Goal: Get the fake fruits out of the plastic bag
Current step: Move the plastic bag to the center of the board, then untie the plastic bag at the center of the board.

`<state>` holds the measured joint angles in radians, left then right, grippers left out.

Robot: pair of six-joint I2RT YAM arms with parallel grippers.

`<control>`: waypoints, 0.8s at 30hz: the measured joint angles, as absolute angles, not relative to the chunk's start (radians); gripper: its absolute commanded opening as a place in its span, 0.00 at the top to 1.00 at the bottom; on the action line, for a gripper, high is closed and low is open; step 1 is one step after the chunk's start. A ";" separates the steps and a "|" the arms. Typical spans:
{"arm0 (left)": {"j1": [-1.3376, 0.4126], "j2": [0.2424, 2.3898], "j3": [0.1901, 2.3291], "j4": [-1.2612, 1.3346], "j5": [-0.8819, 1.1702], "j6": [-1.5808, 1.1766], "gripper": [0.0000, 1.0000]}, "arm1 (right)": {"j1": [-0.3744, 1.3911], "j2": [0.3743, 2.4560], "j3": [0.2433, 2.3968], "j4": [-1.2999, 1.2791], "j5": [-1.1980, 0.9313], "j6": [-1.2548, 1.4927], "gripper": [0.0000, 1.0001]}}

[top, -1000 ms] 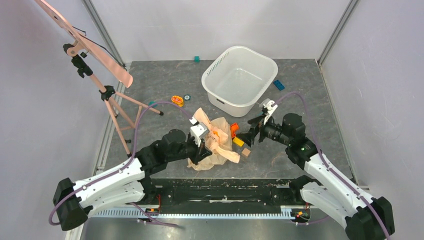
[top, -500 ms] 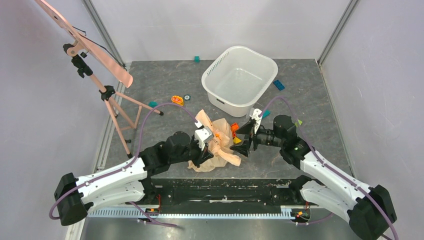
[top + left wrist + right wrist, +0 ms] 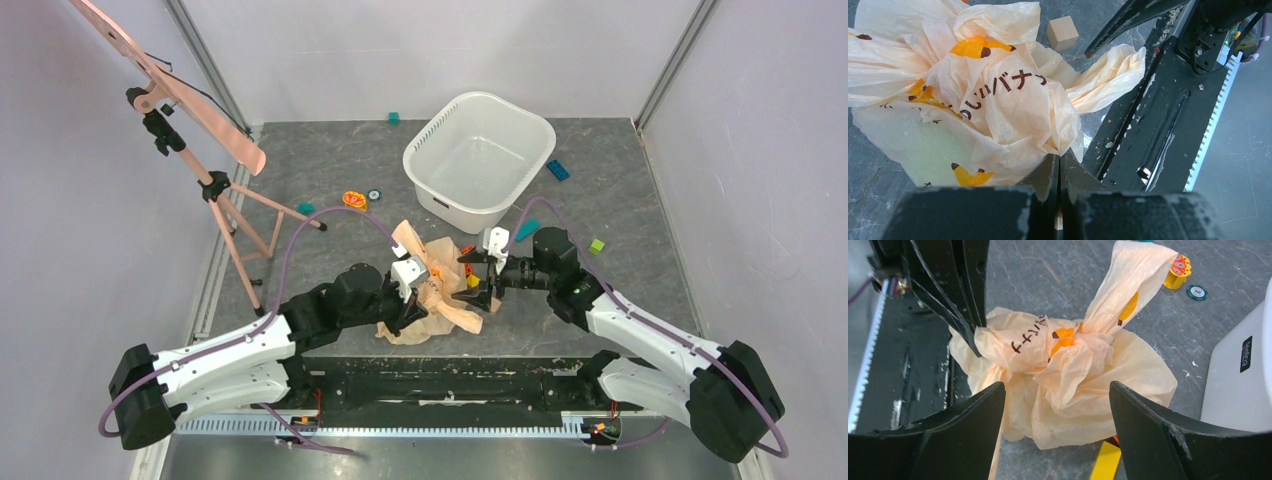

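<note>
**Bag pinned by left claw, right claw spread facing it**

We find the plastic bag (image 3: pixel 437 292) crumpled in a heap on the tabletop (image 3: pixel 330 160). It is at the middle of the near edge, just beyond the black base rail (image 3: pixel 450 375) and between the two arms.

The left claw (image 3: pixel 413 303) has its fingers pressed fully together. In the left wrist view a fold of the bag's near edge runs into the tips, so it is gripping the film. The right claw (image 3: pixel 1057 389) faces it from the other side. Its jaws are wide apart with the bulk of the bag still ahead of their tips, and a gap shows on each side, so nothing is held.

Around the bag:
- A small wooden cube (image 3: pixel 1062 33) sits just past the bag, beside a right finger.
- A yellow block (image 3: pixel 1106 462) pokes out from under the bag's edge, below the right claw.
- The white tub (image 3: pixel 480 160) stands behind the bag, apart from it.
- An orange flower-shaped disc (image 3: pixel 354 200) and a round chip (image 3: pixel 374 195) lie further back on the left.
- A tripod (image 3: pixel 215 190) occupies the left side.

The bag is thin, peach-beige and heavily creased. It is printed with yellow bananas and dark lettering, and one twisted handle sticks out toward the orange flower-shaped disc. A pale green patch shows through the film in the left wrist view, but we cannot tell what it is.
</note>
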<state>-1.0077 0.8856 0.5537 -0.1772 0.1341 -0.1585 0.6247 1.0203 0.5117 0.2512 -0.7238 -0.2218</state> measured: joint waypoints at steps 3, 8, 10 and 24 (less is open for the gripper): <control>-1.008 0.885 0.554 -0.178 0.134 -0.157 0.98 | 0.625 1.066 0.528 0.243 -0.734 -0.284 0.25; -1.008 0.884 0.553 -0.178 0.134 -0.155 0.98 | 0.625 1.160 0.609 0.154 -0.747 -0.384 0.25; -1.008 0.883 0.552 -0.178 0.134 -0.154 0.98 | 0.625 1.184 0.632 0.134 -0.753 -0.414 0.27; -1.011 0.876 0.548 -0.186 0.128 -0.154 0.98 | 0.625 1.254 0.658 0.107 -0.831 -0.452 1.00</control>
